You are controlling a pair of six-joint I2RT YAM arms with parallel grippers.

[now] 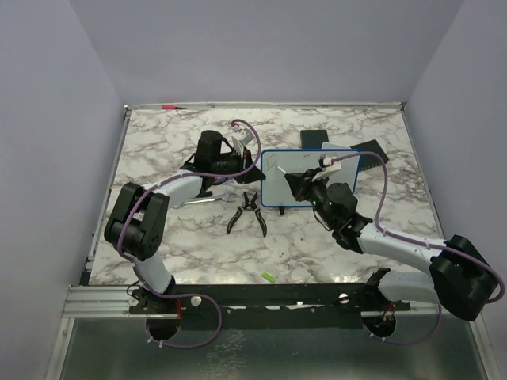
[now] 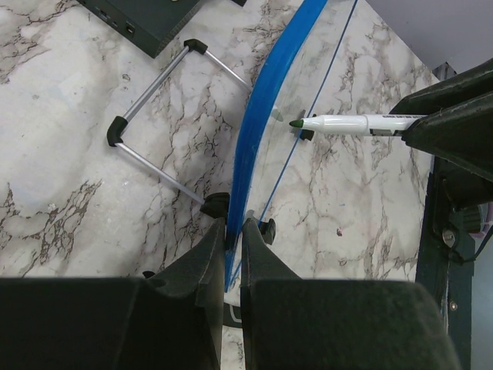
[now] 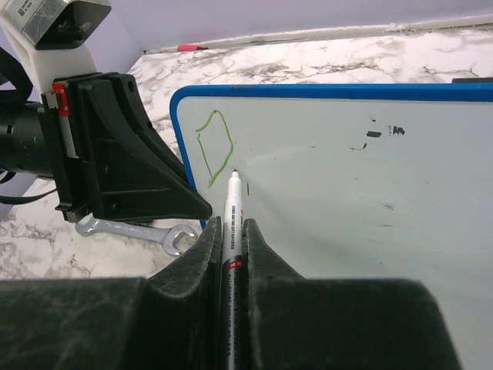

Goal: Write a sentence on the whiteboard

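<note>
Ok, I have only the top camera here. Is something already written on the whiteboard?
Observer: The right wrist view shows one green loop on the whiteboard, at the corner beside the left tool. No words yet.
Operator: And where is the marker tip?
Observer: The marker in the right tool points just beside the loop's lower end. I cannot confirm contact.
Operator: Does the left tool really hold the board?
Observer: Yes, the left wrist view shows its fingers pinching the blue frame.
</note>
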